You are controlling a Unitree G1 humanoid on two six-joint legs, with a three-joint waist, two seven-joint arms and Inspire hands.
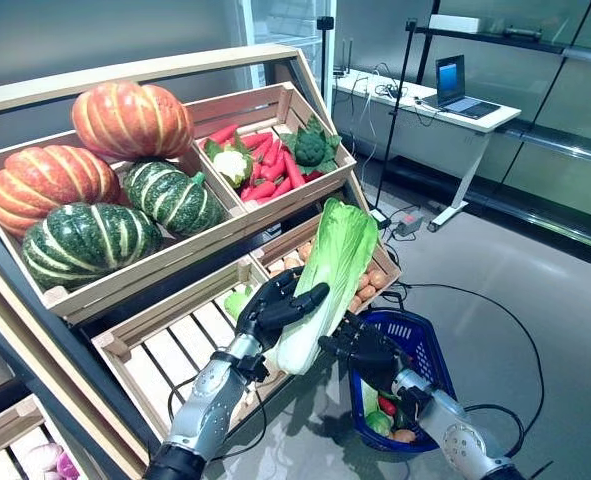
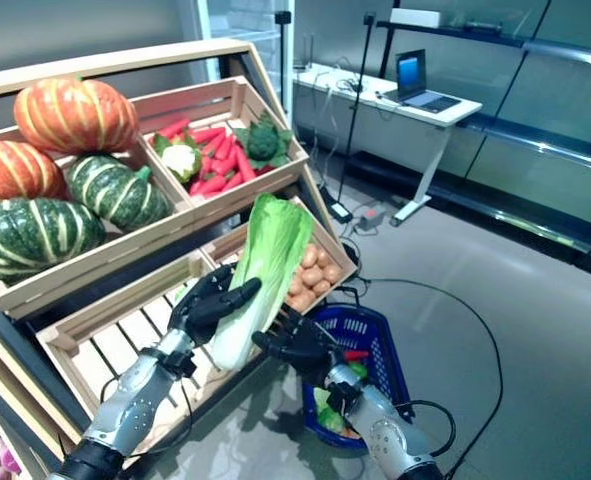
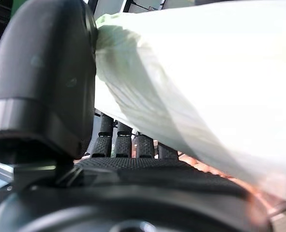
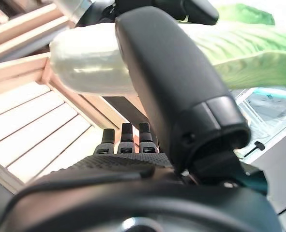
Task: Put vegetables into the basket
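A long napa cabbage [image 1: 335,260], green leaves up and white stem down, is held in the air in front of the wooden stand. My left hand [image 1: 275,305] is shut on its lower part, thumb across the front; the left wrist view shows the pale stem [image 3: 205,72] lying over the fingers. My right hand [image 1: 360,348] is open just right of the stem's end [image 4: 84,58], with its fingers straight. Right behind that hand is the blue basket [image 1: 430,350], which has a few vegetables [image 1: 385,415] inside.
The slanted wooden stand holds orange and green pumpkins [image 1: 95,190], a crate of red peppers, broccoli and cauliflower [image 1: 270,150], a crate of potatoes [image 1: 370,280] and a slatted crate [image 1: 175,345]. A desk with a laptop [image 1: 455,95] stands behind.
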